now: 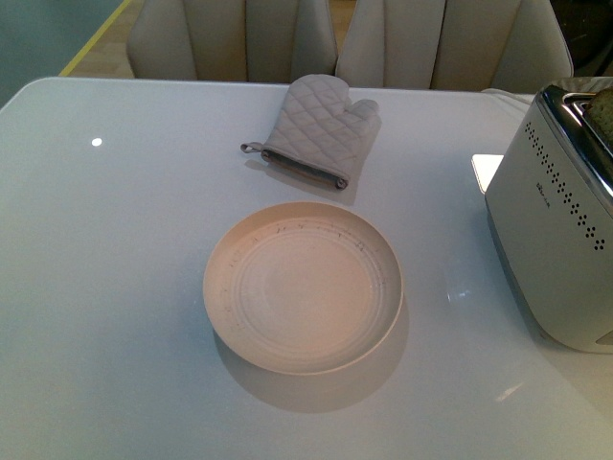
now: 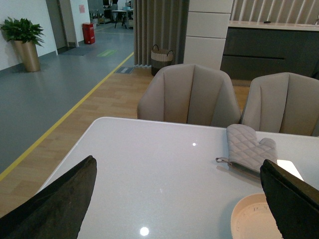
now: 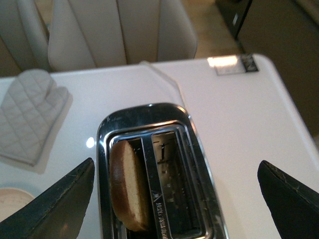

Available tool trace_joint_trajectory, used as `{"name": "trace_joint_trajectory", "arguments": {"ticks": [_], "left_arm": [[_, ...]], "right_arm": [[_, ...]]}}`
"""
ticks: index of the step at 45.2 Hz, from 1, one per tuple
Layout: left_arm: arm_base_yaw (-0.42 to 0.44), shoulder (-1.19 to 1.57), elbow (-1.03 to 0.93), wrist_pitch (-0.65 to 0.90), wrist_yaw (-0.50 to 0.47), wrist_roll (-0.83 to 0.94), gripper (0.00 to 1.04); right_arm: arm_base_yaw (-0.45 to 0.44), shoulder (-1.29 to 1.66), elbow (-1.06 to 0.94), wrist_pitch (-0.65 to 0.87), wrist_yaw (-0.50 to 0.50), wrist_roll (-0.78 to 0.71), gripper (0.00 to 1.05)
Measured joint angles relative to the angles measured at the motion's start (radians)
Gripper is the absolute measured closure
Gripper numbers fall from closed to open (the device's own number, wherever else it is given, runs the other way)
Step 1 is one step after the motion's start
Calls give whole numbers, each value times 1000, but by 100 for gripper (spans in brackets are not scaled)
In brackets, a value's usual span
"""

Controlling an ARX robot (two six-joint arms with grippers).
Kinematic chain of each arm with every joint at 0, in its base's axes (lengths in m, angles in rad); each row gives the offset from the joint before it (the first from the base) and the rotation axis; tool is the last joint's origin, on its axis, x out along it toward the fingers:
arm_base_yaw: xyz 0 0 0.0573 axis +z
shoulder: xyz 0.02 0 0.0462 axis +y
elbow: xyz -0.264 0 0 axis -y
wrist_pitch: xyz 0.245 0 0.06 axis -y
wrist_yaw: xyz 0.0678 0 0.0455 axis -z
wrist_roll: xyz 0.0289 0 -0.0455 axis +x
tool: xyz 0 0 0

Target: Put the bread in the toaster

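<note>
Bread standing in one slot of the toaster, top still proud of the rim. Plate bare on the bench. Both jaws spread, holding nothing. Probably nearly done: next, likely pressing down or retreating.

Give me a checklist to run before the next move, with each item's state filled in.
1. Bread in toaster slot: ok, it stands in one slot, top edge above the rim.
2. Other slot empty: ok.
3. Right tool open and off the bread: ok, fingers wide to either side of the toaster.
4. Left tool open, holding nothing: ok.
5. Plate empty: ok.
6. Toaster lever down: cannot tell, no lever in view.
</note>
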Motion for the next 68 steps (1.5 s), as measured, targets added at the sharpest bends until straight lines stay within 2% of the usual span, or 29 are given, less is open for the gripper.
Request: {"name": "trace_joint_trajectory", "arguments": {"ticks": [3, 7, 10, 20, 23, 36, 68], "left_arm": [[0, 0, 0, 0, 0, 0, 7], [0, 0, 0, 0, 0, 0, 7], [0, 0, 0, 0, 0, 0, 7], [0, 0, 0, 0, 0, 0, 7], [0, 0, 0, 0, 0, 0, 7], [0, 0, 0, 0, 0, 0, 7], [0, 0, 0, 0, 0, 0, 7]], "right_arm": [[-16, -136, -55, 10, -8, 0, 9], [-31, -232, -223, 382, -185, -9, 27], [-13, -264, -339, 528, -195, -12, 41], [26, -396, -554, 602, -150, -13, 89], [77, -435, -599, 602, -87, -13, 103], [100, -554, -695, 586, -79, -16, 103], [101, -890, -819, 400, -78, -16, 103]]}}
